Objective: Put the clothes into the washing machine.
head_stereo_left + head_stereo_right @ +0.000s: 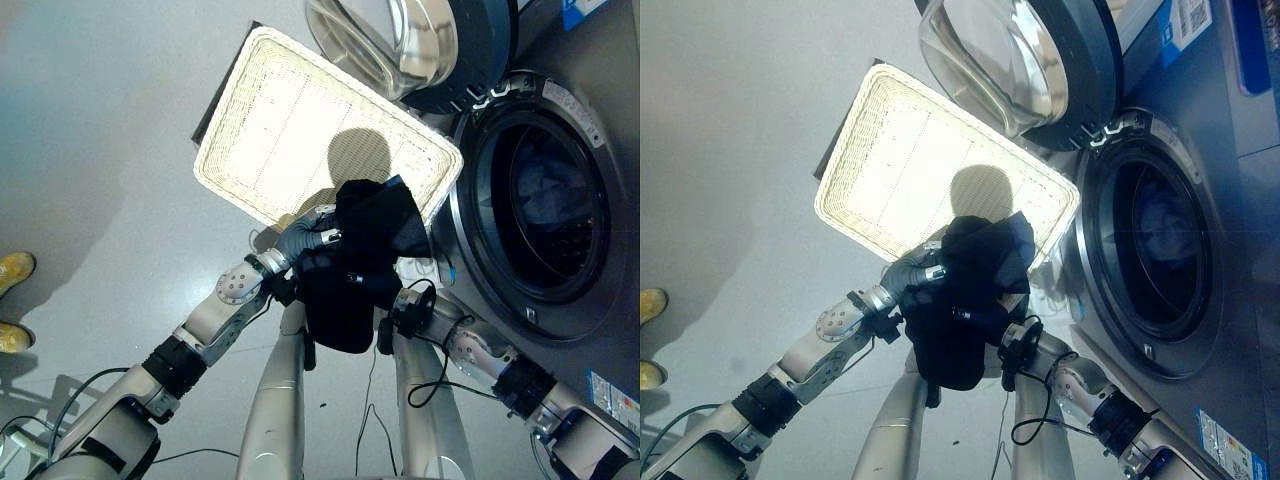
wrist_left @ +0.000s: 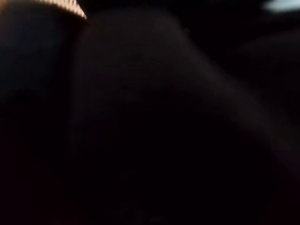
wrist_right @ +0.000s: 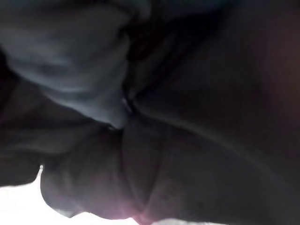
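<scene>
We hold a black garment (image 1: pixel 360 262) bunched between both hands, lifted clear of the white wicker basket (image 1: pixel 270 130), which lies on the floor at about eleven o'clock from the bundle. The left hand (image 1: pixel 308 238) shows at the garment's nine o'clock edge, its fingers disappearing into the cloth; the right hand (image 1: pixel 398 305) sits at the bundle's five o'clock side, also buried. In both wrist views dark fabric covers the lens, so we cannot tell how either set of fingers is closed, only that the cloth is carried between them.

The washing machine (image 1: pixel 590 180) stands at three o'clock, its door (image 1: pixel 410 45) swung open toward twelve o'clock, and some bluish laundry (image 1: pixel 550 195) already lies inside the drum (image 1: pixel 548 215).

We judge the next step to be carrying the bundle across to the opening. The risks we see: a loose tail of garment hangs down at six o'clock and could catch on the drum's rim or drag out; with the hold unverifiable, the cloth could slip free short of the opening; and the open door sits close above our path.
</scene>
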